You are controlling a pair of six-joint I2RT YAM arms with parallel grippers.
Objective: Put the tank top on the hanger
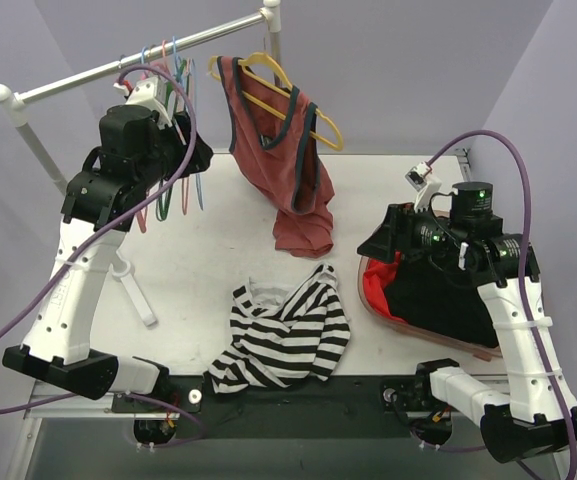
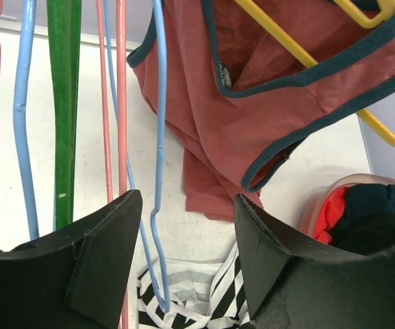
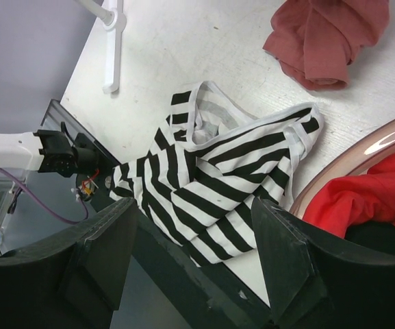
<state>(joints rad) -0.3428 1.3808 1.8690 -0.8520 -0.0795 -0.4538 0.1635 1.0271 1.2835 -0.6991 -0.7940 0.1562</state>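
1. Rail [image 1: 138, 62] at the left carries the hanger [image 2: 159, 137]; our left gripper [image 2: 188, 199] stands wide with the blue wire between its jaws, not pinching, placed, we judge, to take it.
2. Tank top [image 1: 283, 335] lies crumpled on the surface [image 1: 198, 270] near the front edge, free to be lifted.
3. Right gripper [image 3: 194, 205] hovers wide and empty near the basin's left edge.
4. We see one small label [image 2: 224, 74] inside the red top [image 2: 252, 116], too small to read.
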